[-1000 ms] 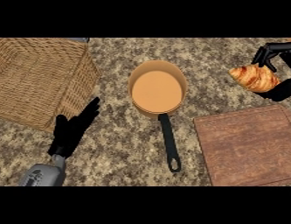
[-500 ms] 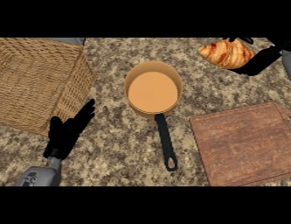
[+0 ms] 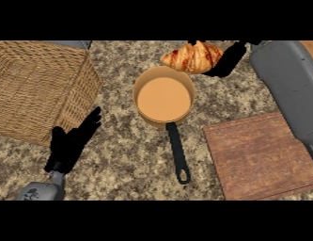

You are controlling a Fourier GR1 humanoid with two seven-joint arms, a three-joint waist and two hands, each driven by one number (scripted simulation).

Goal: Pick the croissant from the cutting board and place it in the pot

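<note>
Croissant (image 3: 192, 57) is already off the cutting board (image 3: 266, 160) and up in the air, held by the robot's right hand (image 3: 227, 59), whose black fingers curl round its right end. It's hanging right over the far rim of the pot (image 3: 163, 98), maybe slightly past it, so not in yet. Honestly the "pot" looks more like a small orange pan with a long black handle pointing back toward the robot, but whatever, that's the target.

So pick-up's done and most of the carry too, I'd say. What's left, by my guess: bring it a bit closer over the middle of the pot, lower it, let go.

Cutting board sits to the right of the pot's handle with nothing on it. Left hand (image 3: 74, 140) is just resting low on the counter, fingers straight, holding nothing, right beside the wicker basket (image 3: 27, 84) at the left.
</note>
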